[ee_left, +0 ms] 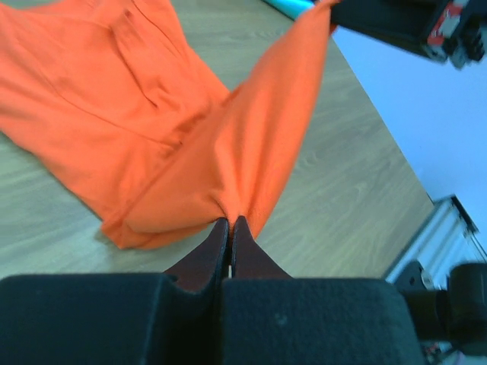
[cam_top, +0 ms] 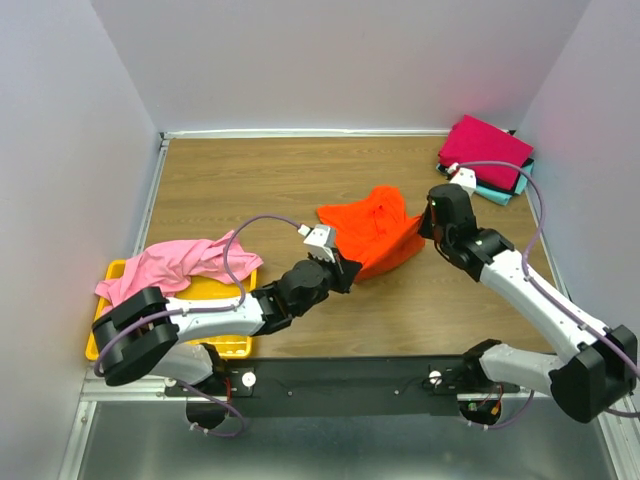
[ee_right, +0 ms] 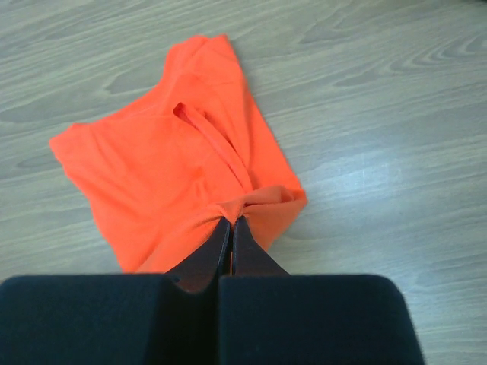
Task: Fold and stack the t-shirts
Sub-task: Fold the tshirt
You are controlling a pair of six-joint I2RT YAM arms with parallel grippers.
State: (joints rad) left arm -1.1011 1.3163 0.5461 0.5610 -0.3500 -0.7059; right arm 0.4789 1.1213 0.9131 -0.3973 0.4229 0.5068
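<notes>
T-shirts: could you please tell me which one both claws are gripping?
The bright orange cloth t-shirt mid-table; the light pink t-shirt drapes over the yellow mesh tray.

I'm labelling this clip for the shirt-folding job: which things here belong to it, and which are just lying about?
Part of the job:
- orange t-shirt, pinched by left gripper and right gripper
- pink t-shirt, unfolded
- folded stack, magenta on top

Just there:
- yellow mesh tray, under the pink t-shirt
- wooden table

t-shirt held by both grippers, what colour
The t-shirt is bright orange, clearest in the right wrist view.
</notes>
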